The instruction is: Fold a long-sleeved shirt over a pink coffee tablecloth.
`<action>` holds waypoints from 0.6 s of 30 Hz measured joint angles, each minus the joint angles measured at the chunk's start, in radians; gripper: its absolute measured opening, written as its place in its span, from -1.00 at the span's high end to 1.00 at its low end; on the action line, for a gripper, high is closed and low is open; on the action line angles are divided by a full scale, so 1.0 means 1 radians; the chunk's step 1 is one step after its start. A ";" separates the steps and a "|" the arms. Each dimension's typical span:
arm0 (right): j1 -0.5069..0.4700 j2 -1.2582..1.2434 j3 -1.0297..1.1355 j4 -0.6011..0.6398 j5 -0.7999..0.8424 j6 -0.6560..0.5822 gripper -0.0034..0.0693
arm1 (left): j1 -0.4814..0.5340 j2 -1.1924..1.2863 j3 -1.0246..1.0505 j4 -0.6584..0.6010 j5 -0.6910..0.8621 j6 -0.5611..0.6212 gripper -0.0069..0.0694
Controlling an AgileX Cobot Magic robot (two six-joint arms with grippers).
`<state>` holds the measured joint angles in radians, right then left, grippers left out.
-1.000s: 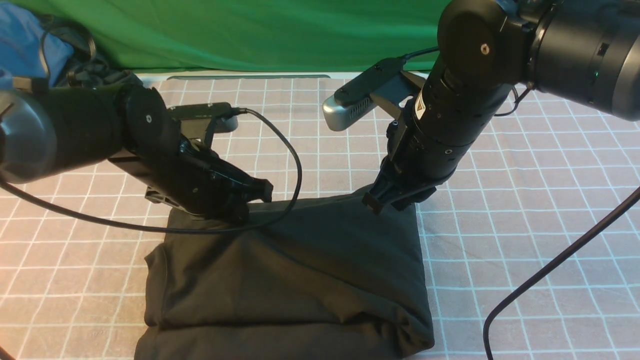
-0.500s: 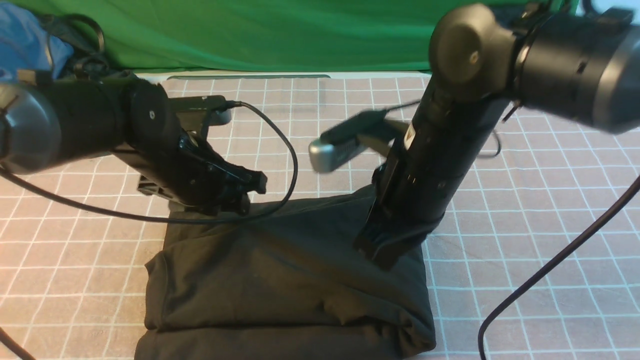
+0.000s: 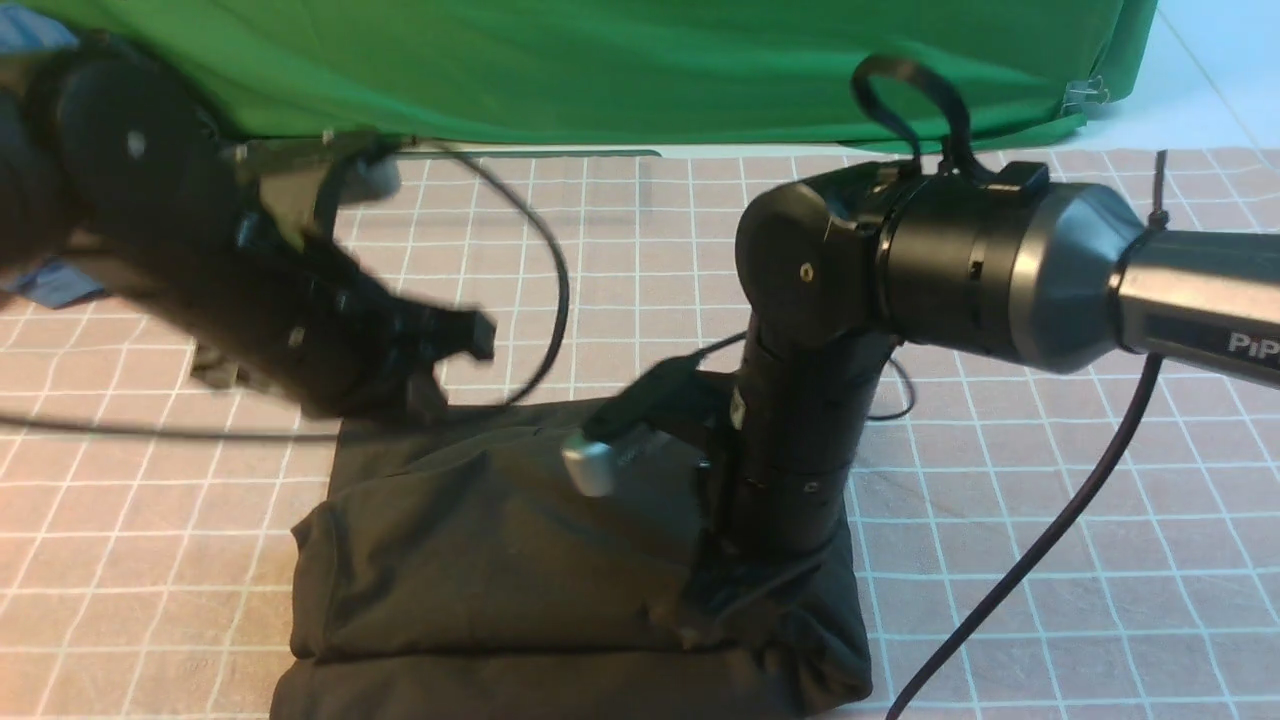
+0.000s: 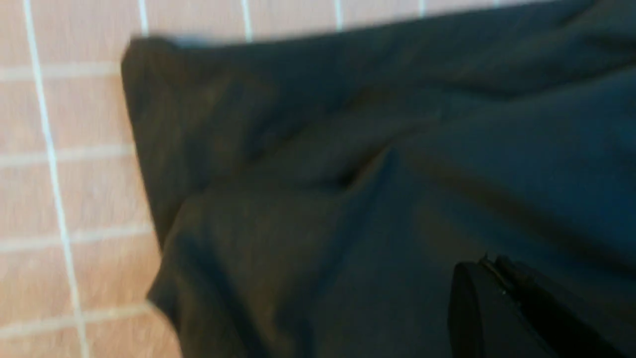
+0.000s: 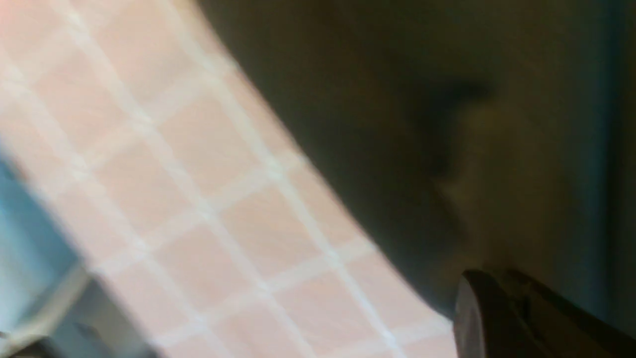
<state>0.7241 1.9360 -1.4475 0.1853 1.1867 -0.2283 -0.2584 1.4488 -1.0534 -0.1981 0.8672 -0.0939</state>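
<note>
Now you can see the long-sleeved shirt (image 3: 560, 560) lying folded into a thick black pad on the pink coffee tablecloth (image 3: 1050, 520). Your right gripper (image 3: 725, 600) is closed and moving just above its near right part, apparently gripping nothing. Your left gripper (image 3: 470, 335), blurred, is closed and empty above the far left corner.

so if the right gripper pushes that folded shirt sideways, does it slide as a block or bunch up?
Likely bunches: the long-sleeved shirt is soft, creased, loosely stacked layers. It probably drags on the pink coffee tablecloth, itself cloth that may wrinkle.
</note>
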 joint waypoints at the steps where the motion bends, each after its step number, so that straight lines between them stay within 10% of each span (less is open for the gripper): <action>1: 0.000 0.000 0.000 -0.046 0.005 0.024 0.76 | 0.000 -0.007 0.024 -0.002 0.001 0.000 0.78; 18: -0.036 -0.114 -0.001 -0.076 -0.083 0.075 0.76 | 0.000 -0.008 0.334 -0.097 -0.246 0.018 0.78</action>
<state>0.6883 1.8218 -1.4484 0.1091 1.1041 -0.1537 -0.2584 1.4405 -0.7196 -0.2952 0.6209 -0.0757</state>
